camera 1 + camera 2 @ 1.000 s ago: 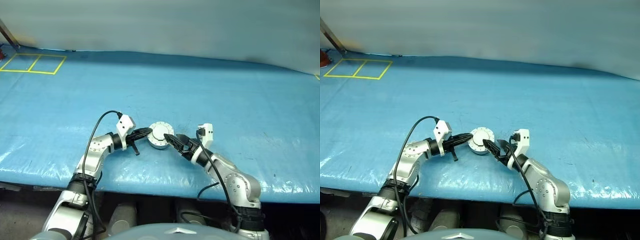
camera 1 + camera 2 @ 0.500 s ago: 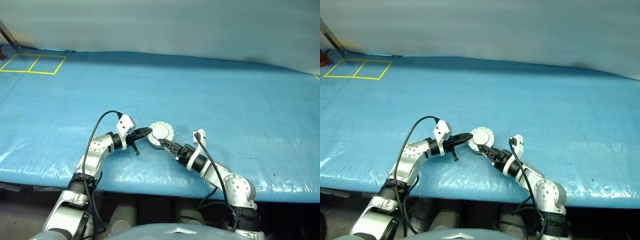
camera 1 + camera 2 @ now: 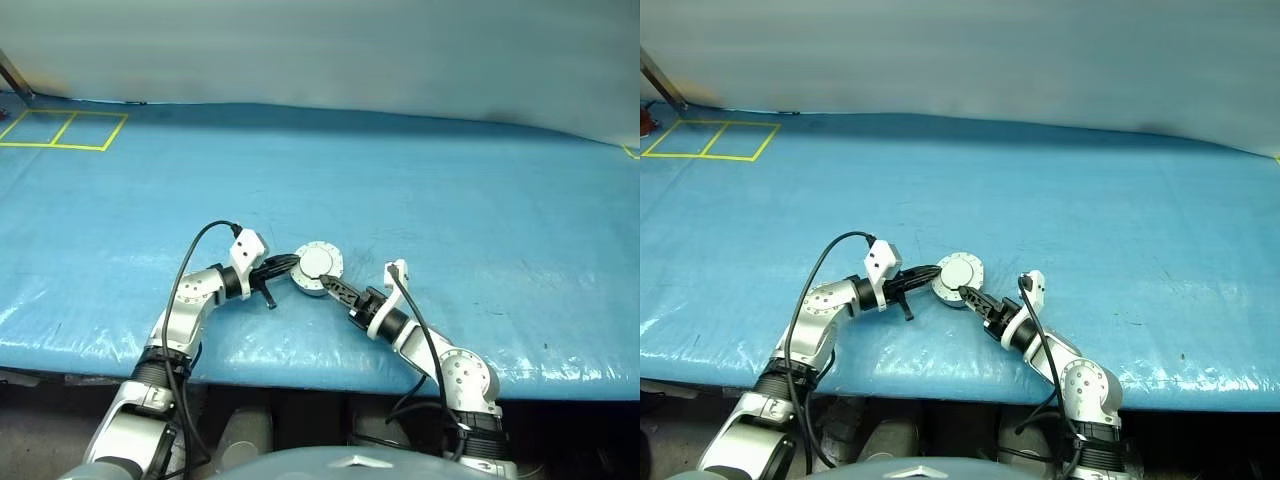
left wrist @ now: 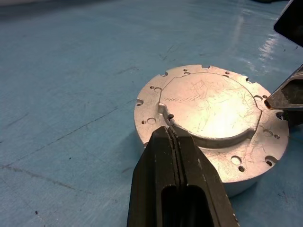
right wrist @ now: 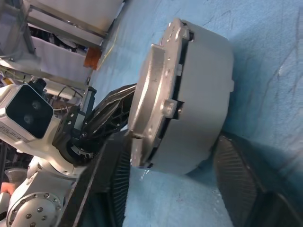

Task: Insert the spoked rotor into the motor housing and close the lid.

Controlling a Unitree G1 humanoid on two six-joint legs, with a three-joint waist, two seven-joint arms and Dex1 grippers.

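The motor housing [image 3: 318, 268] is a short silver cup standing on the blue tarp near the table's front edge. Its lid [image 4: 213, 101] lies flat and closed on top, so the spoked rotor is hidden. My left gripper [image 3: 293, 265] is shut, and its tips [image 4: 166, 132] rest on the lid's rim from the left. My right gripper [image 3: 331, 288] comes in low from the right. It is rolled, with the housing [image 5: 199, 94] between its two pads: one by the lid's edge [image 5: 151, 94], the other against the cup's base side.
Blue tarp [image 3: 450, 200] covers the whole table. The table's front edge [image 3: 300, 362] runs beneath both arms. A yellow taped rectangle [image 3: 65, 128] lies far back on the left. A cable [image 3: 195, 250] loops over my left forearm.
My right gripper has slid left and slightly down to the housing and rolled. Its fingers have narrowed from wide open to around the cup. The left gripper and housing have stayed put.
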